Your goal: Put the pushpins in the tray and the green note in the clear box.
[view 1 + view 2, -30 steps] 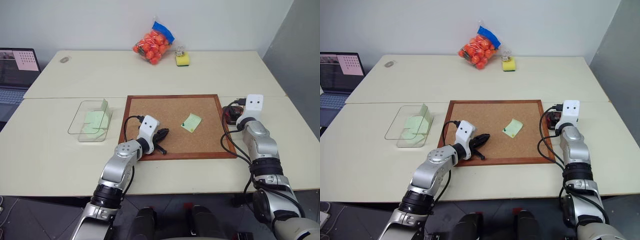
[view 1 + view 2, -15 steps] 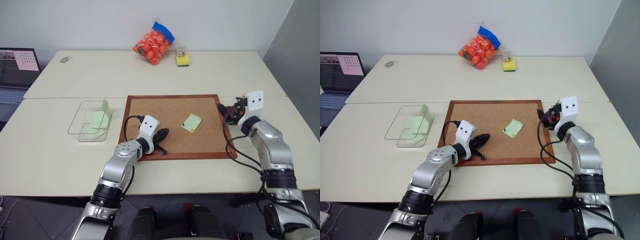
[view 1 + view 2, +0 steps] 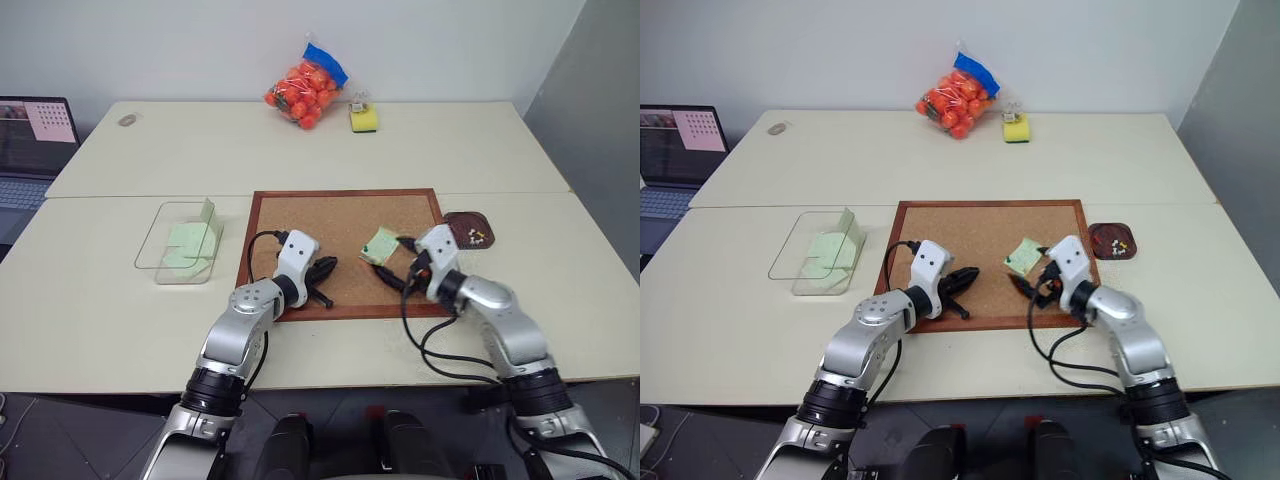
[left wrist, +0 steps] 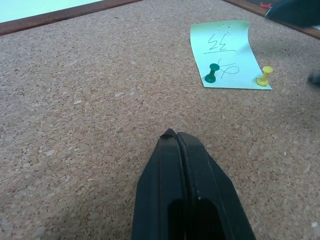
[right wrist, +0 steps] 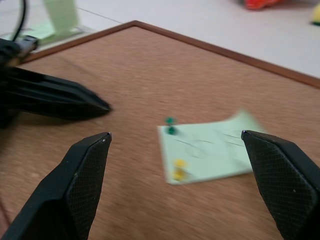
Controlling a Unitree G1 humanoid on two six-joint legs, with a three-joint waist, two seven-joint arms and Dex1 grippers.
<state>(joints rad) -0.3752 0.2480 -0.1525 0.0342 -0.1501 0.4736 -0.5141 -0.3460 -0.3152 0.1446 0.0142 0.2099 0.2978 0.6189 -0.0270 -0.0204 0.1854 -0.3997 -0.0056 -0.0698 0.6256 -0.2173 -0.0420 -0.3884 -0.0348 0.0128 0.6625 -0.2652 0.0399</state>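
Right tool has swung from the small reddish-brown tray onto the wood-framed corkboard, jaws spread wide, facing the pale green paper note. Dark green pushpin and yellow pushpin pin it near the corkboard's middle: next pull imminent. Left tool clenched, empty.

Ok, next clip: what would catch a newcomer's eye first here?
The corkboard mid-table, with both grippers over it: the right gripper open beside the green note, the left gripper shut near the board's front edge. The note is pinned by a green pushpin and a yellow pushpin. At the table's far edge lies a bright bag of orange balls.
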